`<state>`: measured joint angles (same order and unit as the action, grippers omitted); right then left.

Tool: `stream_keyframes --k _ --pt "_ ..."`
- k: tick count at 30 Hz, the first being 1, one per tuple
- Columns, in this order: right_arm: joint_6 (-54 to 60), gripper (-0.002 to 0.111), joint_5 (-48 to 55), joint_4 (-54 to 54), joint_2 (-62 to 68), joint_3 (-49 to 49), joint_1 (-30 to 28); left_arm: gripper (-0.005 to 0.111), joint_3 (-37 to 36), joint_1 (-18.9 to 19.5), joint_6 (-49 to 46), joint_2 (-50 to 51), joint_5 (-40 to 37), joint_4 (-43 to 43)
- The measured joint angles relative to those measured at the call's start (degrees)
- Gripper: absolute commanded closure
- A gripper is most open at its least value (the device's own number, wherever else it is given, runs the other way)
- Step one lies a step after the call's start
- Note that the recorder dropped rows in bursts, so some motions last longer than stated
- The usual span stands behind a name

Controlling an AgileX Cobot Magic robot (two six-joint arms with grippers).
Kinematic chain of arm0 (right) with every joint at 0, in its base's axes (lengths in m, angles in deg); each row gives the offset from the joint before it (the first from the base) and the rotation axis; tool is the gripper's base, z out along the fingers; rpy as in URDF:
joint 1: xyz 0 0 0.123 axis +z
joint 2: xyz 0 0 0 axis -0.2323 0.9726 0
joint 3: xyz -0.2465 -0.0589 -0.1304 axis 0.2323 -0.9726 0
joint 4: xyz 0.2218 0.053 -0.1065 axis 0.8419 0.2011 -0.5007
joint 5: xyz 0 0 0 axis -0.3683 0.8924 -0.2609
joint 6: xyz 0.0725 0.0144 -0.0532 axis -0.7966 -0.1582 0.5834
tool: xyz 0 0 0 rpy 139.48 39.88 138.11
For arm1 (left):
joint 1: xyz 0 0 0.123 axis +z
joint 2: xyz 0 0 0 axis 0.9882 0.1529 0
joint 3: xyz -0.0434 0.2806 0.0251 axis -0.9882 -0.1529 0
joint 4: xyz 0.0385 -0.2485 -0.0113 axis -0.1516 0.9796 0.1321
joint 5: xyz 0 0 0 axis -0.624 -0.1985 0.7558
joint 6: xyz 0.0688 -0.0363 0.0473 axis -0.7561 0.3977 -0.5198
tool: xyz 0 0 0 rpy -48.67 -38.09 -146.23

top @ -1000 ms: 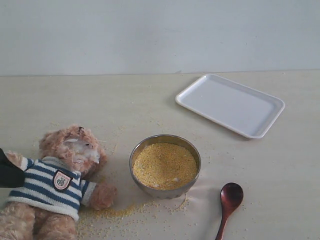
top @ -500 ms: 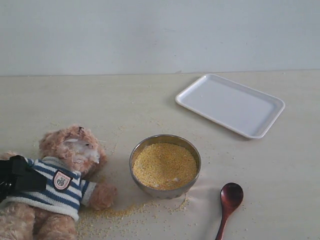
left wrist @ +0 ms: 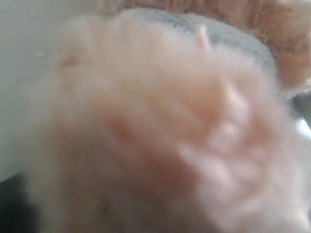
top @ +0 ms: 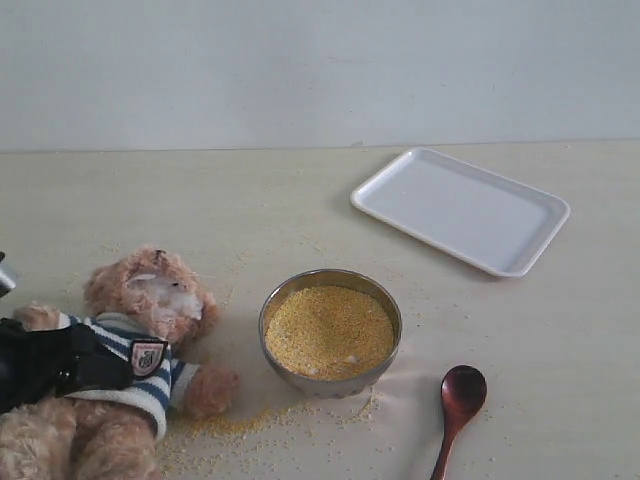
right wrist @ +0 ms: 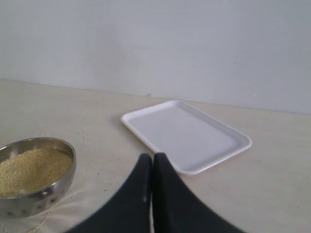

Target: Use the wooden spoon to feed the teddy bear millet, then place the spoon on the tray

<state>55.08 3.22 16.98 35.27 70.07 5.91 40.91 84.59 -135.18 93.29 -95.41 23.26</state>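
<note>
1. The teddy bear [top: 150, 295] lies on its back at the near left of the table [top: 250, 210], with its head toward the bowl [top: 330, 378] and one paw stretched out close to the bowl's side.
2. The left gripper [top: 95, 368] is black and comes in from the left edge. It lies across the bear's striped sweater, right beside the badge, and touches the fabric.
3. The left gripper's fingers are spread rather than shut together, but I cannot tell whether it is clamped on the bear or released. The exterior view shows only a dark mass on the chest.
4. The left wrist view is filled with blurred tan fur of the teddy bear [left wrist: 160, 145], very close to the lens. A black gripper finger can be made out at the lower left corner there.
5. The steel bowl sits at center front, just right of the bear, and is filled almost to the rim with millet [top: 328, 330].
6. Loose grains are scattered on the table in front of the bowl and near the bear's paw.
7. The spoon [top: 458, 400] lies flat on the table to the right front of the bowl, apart from it. Its round end points toward the back, its handle runs off the near edge, and nothing is holding it.
8. The tray [top: 460, 210] is at the far right, set at an angle, well apart from the bowl and spoon.
9. The right gripper [right wrist: 153, 156] is clenched with its black fingers pressed together and nothing between them.
10. In the right wrist view the tray [right wrist: 187, 136] lies beyond the fingertips and the bowl [right wrist: 43, 194] is off to one side.
</note>
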Motion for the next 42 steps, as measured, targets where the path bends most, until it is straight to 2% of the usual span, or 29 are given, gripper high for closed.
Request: stream_keyframes --k 2,3,6,11,14,18,22,24,27,30,35,42 --pt "0.0 0.108 0.0 0.0 0.0 0.0 0.0 0.066 0.0 0.0 -3.39 0.8 -1.24 4.18" --pt "0.0 0.108 0.0 0.0 0.0 0.0 0.0 0.079 0.0 0.0 -4.16 0.98 -1.63 5.35" --pt "0.0 0.108 0.0 0.0 0.0 0.0 0.0 0.101 0.0 0.0 -4.88 0.84 -2.6 6.17" --pt "0.0 0.108 0.0 0.0 0.0 0.0 0.0 0.101 0.0 0.0 -0.83 -4.0 -5.94 2.13" --pt "0.0 0.108 0.0 0.0 0.0 0.0 0.0 0.101 -0.1 0.0 5.92 -11.12 -7.79 -3.28" --pt "0.0 0.108 0.0 0.0 0.0 0.0 0.0 0.101 -0.1 0.0 20.89 -23.28 -9.53 -18.26" --pt "0.0 0.108 0.0 0.0 0.0 0.0 0.0 0.102 -0.1 0.0 37.59 -37.07 -15.28 -34.52" --pt "0.0 0.108 0.0 0.0 0.0 0.0 0.0 0.102 -0.1 0.0 41.8 -43.43 -17.85 -37.76" --pt "0.0 0.108 0.0 0.0 0.0 0.0 0.0 0.102 -0.1 0.0 46.79 -52.16 -19.84 -37.26" --pt "0.0 0.108 0.0 0.0 0.0 0.0 0.0 0.102 -0.1 0.0 49.07 -56.15 -21.95 -33.38" --pt "0.0 0.108 0.0 0.0 0.0 0.0 0.0 0.102 -1.91 0.0 49.83 -57.7 -24.1 -26.85" --pt "0.0 0.108 0.0 0.0 0.0 0.0 0.0 0.102 -7.87 0.0 45.33 -57.7 -23.9 -18.54"
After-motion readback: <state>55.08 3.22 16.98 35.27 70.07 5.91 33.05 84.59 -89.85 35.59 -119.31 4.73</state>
